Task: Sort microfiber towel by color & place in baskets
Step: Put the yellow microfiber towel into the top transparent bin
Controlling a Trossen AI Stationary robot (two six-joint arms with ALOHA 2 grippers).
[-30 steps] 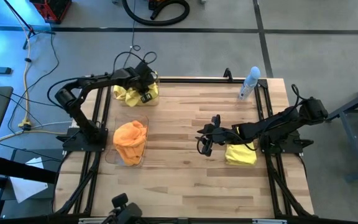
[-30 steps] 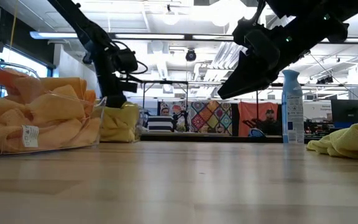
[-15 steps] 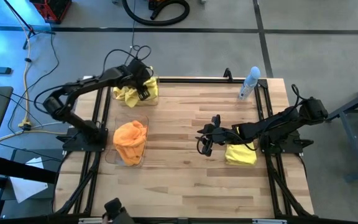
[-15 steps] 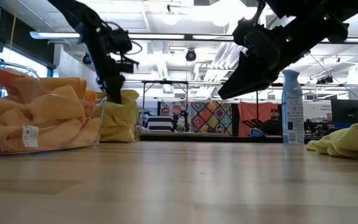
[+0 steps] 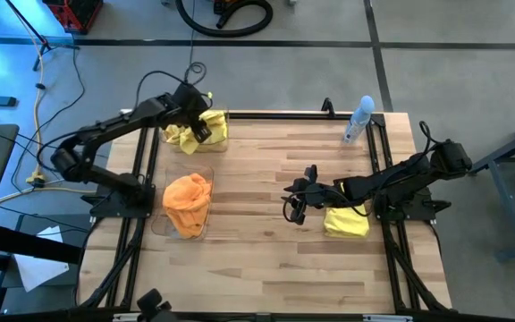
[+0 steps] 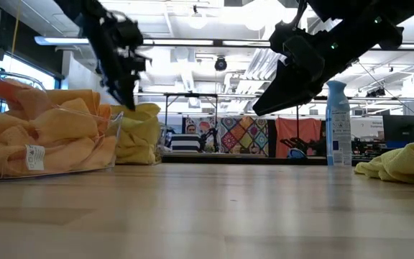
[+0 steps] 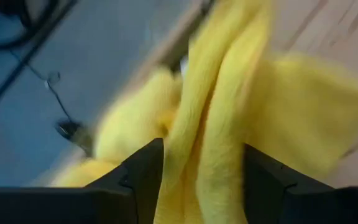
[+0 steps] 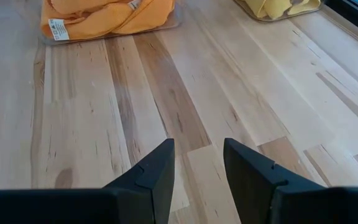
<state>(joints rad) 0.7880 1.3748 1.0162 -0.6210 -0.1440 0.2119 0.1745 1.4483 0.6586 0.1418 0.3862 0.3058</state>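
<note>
Two clear baskets stand at the table's left. The far one (image 5: pixel 223 141) holds yellow towels (image 5: pixel 186 134); the near one (image 5: pixel 159 219) holds orange towels (image 5: pixel 188 202). My left gripper (image 5: pixel 198 114) stands open just above the yellow pile (image 7: pixel 229 106). One more yellow towel (image 5: pixel 347 222) lies flat on the table at the right. My right gripper (image 5: pixel 293 202) hovers open over bare wood to that towel's left, nothing between its fingers (image 8: pixel 155 171). My left gripper hangs open right over the top of the yellow pile (image 6: pixel 139 109), its fingers slanting down. Yellow cloth shows between the fingers in the left wrist view. Whether the fingertips touch the cloth, I cannot tell.
A slim light blue spray bottle (image 5: pixel 358 120) stands upright at the far right corner. Bare wood spans the table's middle and near side. Black frame rails (image 5: pixel 392 259) run along both side edges. Cables lie on the floor beyond the far left corner.
My left gripper has risen out of the far basket and drawn back toward the table's far left corner. The yellow pile in that basket stands taller than before. My right gripper has kept still.
</note>
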